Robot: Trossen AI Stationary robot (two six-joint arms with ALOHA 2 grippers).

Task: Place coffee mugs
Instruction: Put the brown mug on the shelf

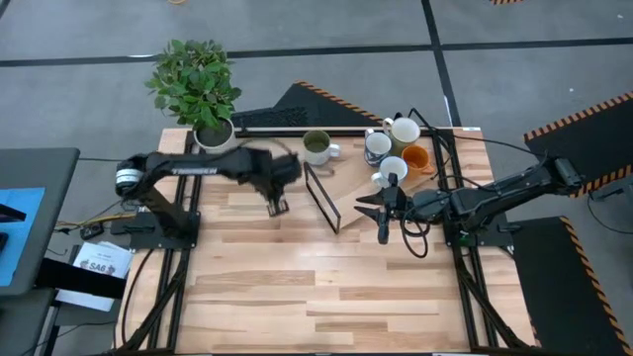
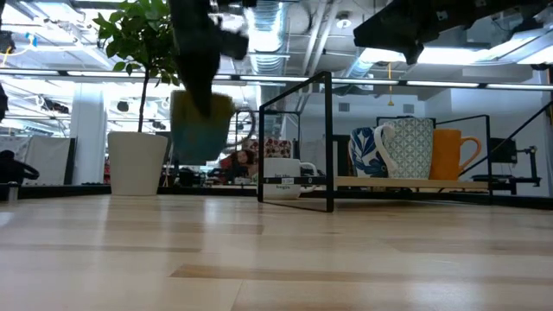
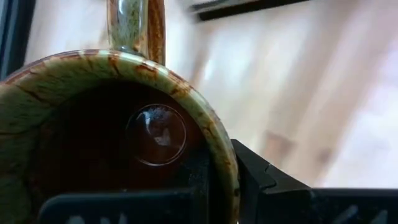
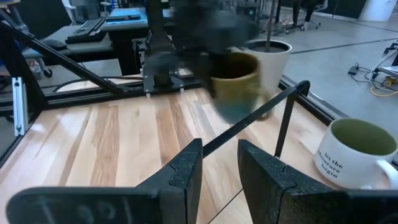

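The left hand blurs in the high view, clamped on the rim of a brown mug held above the tabletop. The right hand, fingers apart and empty, hovers right of the wire rack; the other mugs stand at the back, from the centre to right of centre, interiors plain to see.

I am looking down past my left gripper into a glazed ceramic mug with a mottled green-and-brown rim and a dark brown inside. One dark finger is pressing against the outside of the rim while the other is sitting inside the cup, so the wall is being pinched between them. The mug's streaked green-brown handle is pointing away from me. Beyond it, the pale wooden tabletop is showing blurred.
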